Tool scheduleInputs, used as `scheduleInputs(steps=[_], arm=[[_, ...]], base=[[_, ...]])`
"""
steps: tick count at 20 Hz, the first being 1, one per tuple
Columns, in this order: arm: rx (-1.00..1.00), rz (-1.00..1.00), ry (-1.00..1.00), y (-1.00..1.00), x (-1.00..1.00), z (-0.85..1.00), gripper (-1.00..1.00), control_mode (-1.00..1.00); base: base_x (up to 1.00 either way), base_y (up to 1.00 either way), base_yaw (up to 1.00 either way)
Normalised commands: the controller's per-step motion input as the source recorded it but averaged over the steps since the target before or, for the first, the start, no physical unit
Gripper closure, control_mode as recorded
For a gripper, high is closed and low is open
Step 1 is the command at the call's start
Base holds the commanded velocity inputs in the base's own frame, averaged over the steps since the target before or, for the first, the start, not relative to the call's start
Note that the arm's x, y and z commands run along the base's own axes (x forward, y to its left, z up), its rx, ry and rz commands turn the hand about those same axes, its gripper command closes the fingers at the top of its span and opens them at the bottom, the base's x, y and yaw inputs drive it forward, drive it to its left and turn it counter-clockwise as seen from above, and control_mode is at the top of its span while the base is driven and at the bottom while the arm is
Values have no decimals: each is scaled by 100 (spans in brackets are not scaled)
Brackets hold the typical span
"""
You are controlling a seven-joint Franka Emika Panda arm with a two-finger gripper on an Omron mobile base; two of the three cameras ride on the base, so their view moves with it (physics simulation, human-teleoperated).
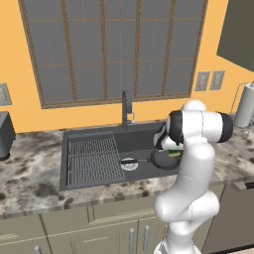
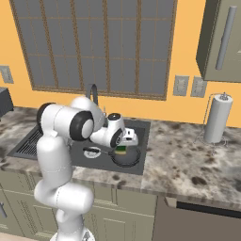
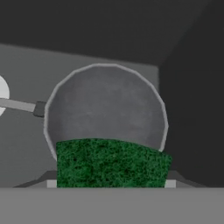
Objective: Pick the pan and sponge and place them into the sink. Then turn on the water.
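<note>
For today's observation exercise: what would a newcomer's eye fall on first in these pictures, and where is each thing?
The white arm bends over the dark sink set in the marbled counter, below a big gridded window. In the sink's right part lies the pan, handle toward the drain. Just above it the sponge, green top facing the hand camera, sits between the jaws.

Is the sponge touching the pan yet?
Cannot tell. The hand view shows the sponge overlapping the pan rim; neither contact nor gap shows plainly.

Fingertips hidden behind sponge (image 3: 111,162)
</note>
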Motion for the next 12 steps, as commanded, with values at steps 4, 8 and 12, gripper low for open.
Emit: scheduleInputs(steps=[4, 8, 12], arm=[[4, 0, -1, 0, 13, -26, 100, -100], [1, 0, -3, -1, 19, -23, 100, -100], [0, 0, -4, 0, 28, -38, 100, -100]], base=[[0, 0, 0], [0, 0, 0], [0, 0, 0]])
